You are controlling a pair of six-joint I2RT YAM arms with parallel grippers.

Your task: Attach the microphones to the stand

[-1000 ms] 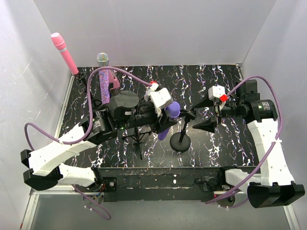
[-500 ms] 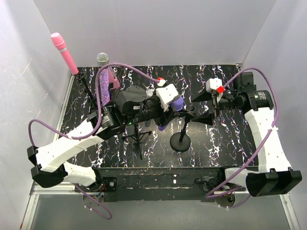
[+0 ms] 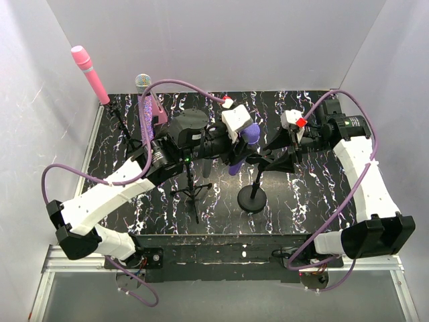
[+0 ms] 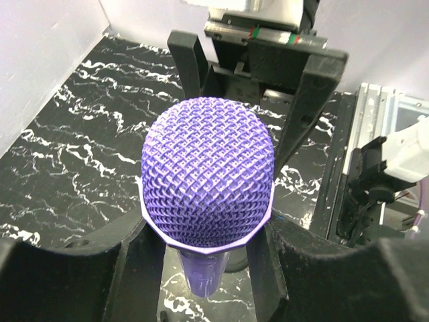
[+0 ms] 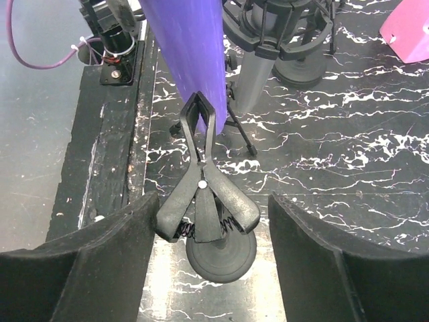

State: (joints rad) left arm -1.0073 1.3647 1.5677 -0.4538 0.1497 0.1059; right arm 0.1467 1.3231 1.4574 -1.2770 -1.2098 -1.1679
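Observation:
My left gripper [image 4: 208, 268] is shut on the plain purple microphone [image 4: 208, 171], whose mesh head fills the left wrist view. From above, the left gripper [image 3: 238, 151] holds that purple microphone [image 3: 245, 139] over the round-based stand [image 3: 253, 199]. Its tapered lower end [image 5: 191, 47] is beside the mouth of the stand's spring clip [image 5: 204, 188]. My right gripper [image 5: 213, 221] is open, its fingers either side of the clip's handles with a gap on the right. The pink microphone [image 3: 90, 74] and the glittery purple one [image 3: 144, 111] stand clipped at the back left. The silver-grey one [image 5: 258, 77] hangs in a mount.
A pink wedge block [image 3: 159, 114] lies at the back left of the black marbled mat [image 3: 315, 194]. A tripod stand [image 3: 193, 196] spreads its legs just left of the round base [image 5: 221, 251]. White walls close in the left, back and right.
The left arm has carried the purple microphone back and right, towards the stand's clip. The right gripper has moved left around the clip's handles and its jaws have narrowed.

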